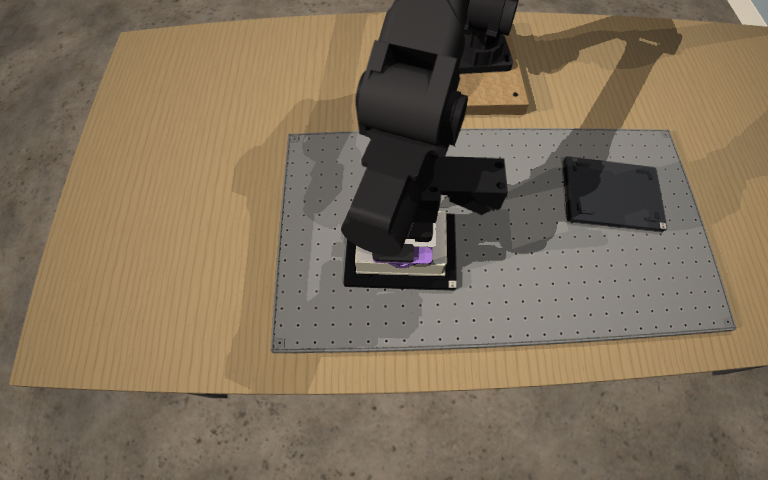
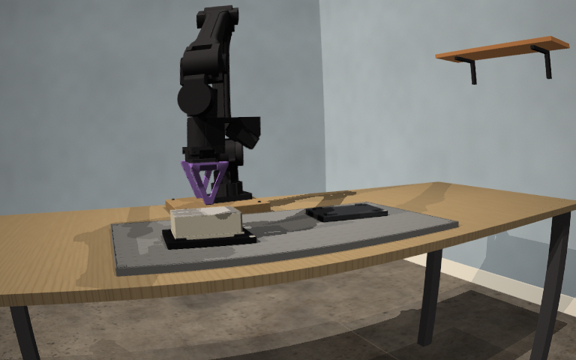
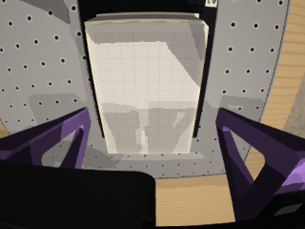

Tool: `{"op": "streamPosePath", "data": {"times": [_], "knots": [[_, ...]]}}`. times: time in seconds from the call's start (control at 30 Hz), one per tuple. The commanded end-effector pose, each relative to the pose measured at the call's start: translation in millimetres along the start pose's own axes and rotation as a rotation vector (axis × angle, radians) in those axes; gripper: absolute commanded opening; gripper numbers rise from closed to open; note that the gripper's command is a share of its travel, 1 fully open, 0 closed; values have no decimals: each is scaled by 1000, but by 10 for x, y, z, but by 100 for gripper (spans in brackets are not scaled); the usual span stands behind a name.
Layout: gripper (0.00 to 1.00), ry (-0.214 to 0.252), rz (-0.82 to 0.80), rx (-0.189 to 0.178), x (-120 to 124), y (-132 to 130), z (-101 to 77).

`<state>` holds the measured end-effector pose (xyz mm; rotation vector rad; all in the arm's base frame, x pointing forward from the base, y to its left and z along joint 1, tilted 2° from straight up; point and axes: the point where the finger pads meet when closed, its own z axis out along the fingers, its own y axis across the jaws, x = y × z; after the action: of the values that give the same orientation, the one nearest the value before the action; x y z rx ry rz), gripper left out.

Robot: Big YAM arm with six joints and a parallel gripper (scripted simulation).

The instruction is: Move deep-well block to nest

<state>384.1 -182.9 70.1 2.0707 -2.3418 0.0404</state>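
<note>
Deep-well block (image 3: 148,83) sits in nest N1 (image 3: 145,2); corner label (image 3: 213,2) probably reads A1; tool (image 2: 206,199) open above.

a wooden table (image 2: 50,254) carries a grey perforated plate (image 2: 297,244) and a cork base board (image 1: 498,99).

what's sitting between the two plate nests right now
Nothing stands between nest N1 and nest N2, only bare perforated plate under arm shadow; the top view shows it.
</note>
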Motion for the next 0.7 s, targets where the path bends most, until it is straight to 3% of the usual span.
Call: {"op": "streamPosePath", "data": {"times": [0.0,0.67], "knots": [[100,-1,0,-1,58,19,95],[100,-1,0,-2,56,26,381]]}}
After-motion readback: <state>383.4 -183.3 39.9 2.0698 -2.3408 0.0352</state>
